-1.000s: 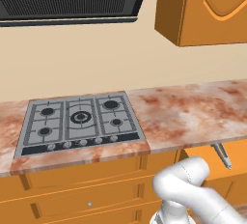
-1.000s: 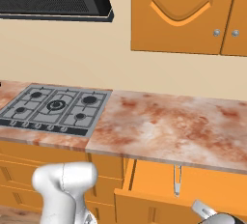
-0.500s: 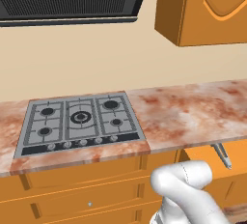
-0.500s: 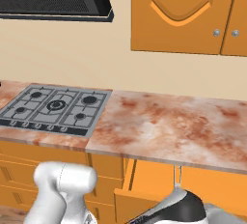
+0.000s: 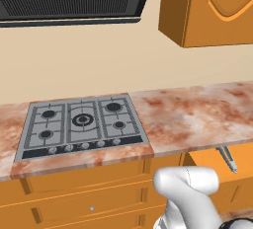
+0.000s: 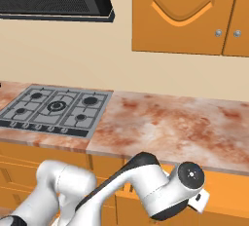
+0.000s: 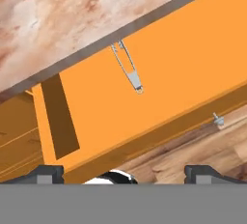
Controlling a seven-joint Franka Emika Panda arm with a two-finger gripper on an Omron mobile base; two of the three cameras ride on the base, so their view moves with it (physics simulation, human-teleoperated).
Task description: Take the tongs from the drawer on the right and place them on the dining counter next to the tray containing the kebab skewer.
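The drawer [image 7: 159, 88] stands pulled out under the marbled counter [image 6: 180, 122], and the tongs [image 7: 128, 67] lie on its floor, far end tucked beneath the counter's lip. The gripper [image 7: 124, 174] hangs above with its jaws wide apart, holding nothing. The gas hob [image 5: 81, 127] sits further left.

A gas hob [image 5: 83, 124] sits in a reddish marbled counter [image 6: 180, 122] beneath a black extractor hood [image 5: 69, 1], with orange wall cabinets [image 6: 187, 13] on a beige wall [image 5: 99, 55] and wood flooring [image 7: 193, 155] below.
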